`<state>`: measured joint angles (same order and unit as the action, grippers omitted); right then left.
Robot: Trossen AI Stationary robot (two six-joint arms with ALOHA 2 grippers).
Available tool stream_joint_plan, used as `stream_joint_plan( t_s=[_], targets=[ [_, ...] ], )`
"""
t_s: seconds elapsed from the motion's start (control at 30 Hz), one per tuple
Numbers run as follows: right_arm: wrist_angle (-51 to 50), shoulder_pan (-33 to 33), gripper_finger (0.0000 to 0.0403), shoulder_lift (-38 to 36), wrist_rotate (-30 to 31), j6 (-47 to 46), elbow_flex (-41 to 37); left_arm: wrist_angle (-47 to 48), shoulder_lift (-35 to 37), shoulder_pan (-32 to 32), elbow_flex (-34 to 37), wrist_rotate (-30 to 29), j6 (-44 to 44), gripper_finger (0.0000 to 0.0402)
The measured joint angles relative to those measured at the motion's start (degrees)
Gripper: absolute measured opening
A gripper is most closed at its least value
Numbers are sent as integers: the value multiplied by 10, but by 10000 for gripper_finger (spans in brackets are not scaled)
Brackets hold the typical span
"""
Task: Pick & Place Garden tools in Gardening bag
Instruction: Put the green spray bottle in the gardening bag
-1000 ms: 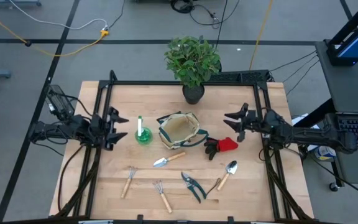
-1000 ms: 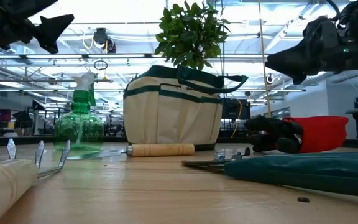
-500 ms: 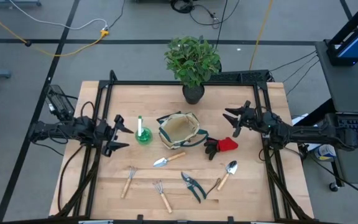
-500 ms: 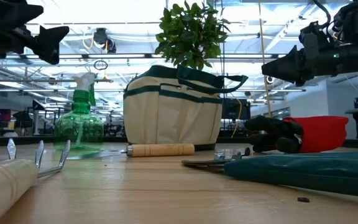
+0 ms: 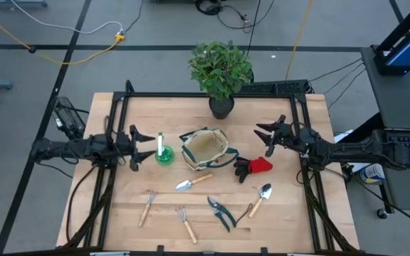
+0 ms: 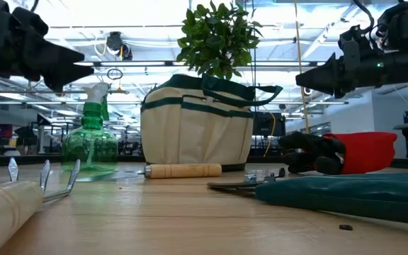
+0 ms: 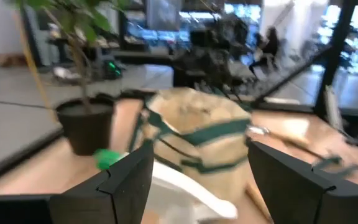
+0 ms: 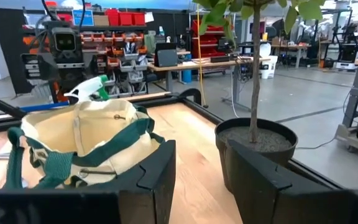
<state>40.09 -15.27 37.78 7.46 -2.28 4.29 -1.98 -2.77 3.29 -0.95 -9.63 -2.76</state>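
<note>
Your left gripper [image 5: 148, 146] had slid up beside the green spray bottle [image 5: 164, 153], jaws wide apart; right gripper [image 5: 262, 134] hovered half-open near the gardening bag [image 5: 203, 148]; grab looked imminent, nothing bagged yet.

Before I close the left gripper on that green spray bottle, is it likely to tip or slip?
The spray bottle stands upright, round-bellied with a narrow neck and white trigger, so a sideways nudge might tip it. Its clear plastic looks smooth, perhaps slippery. The open left gripper is level with its top beside the bag; gripping the neck seems safer.

Overhead, table-level, two wrist views sharing bag [image 5: 205, 150]
</note>
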Motion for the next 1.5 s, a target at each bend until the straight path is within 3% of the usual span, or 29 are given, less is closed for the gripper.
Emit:
stream_joint_plan(
  t_s=[0.17,0.3,0.67,1.0,1.17,1.5],
  targets=[
    [0,0,130,11,0,-2,0,2,-28,0,0,-1,-16,269],
    [1,0,130,17,0,-24,0,4,-64,1,0,-18,-81,269],
    [0,0,130,24,-2,-35,0,9,-192,1,1,-25,-112,268],
    [7,0,130,24,-2,-46,0,-42,-244,1,4,-51,-105,268],
    [11,0,130,24,-2,-46,0,-50,-272,5,3,-47,-141,268],
    [17,0,130,24,-1,-45,0,-199,-372,41,3,-56,-123,269]
  ],
)
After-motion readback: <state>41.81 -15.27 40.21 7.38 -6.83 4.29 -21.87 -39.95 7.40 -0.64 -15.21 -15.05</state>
